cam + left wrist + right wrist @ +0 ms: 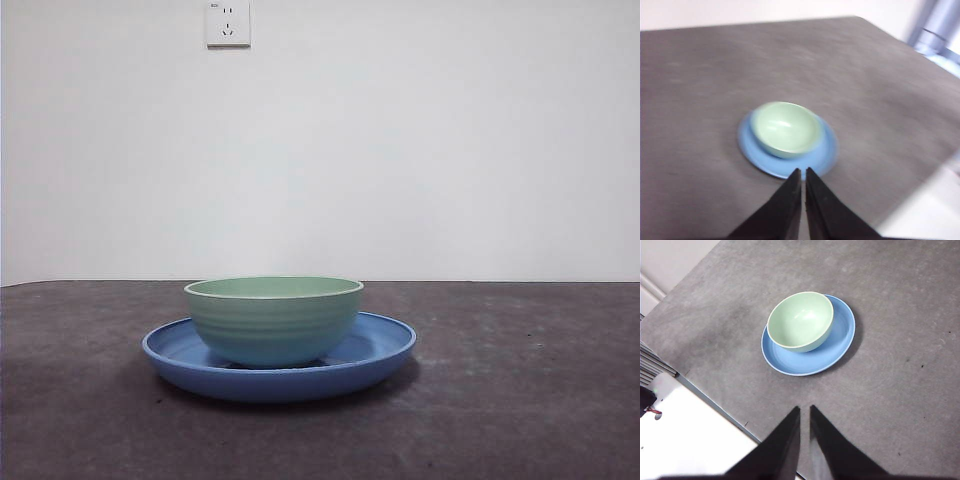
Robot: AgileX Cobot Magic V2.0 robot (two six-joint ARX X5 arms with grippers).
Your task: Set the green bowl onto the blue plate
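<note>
both claws hang clear, jaws together and empty: left gripper and right gripper. ahead of each, well apart, green bowl sits upright, off-centre, on blue plate; placement looks done.

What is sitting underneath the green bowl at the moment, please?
The green bowl rests on the blue plate, set off-centre. The plate's rim shows in part; its middle is hidden under the bowl. The bowl looks empty.
</note>
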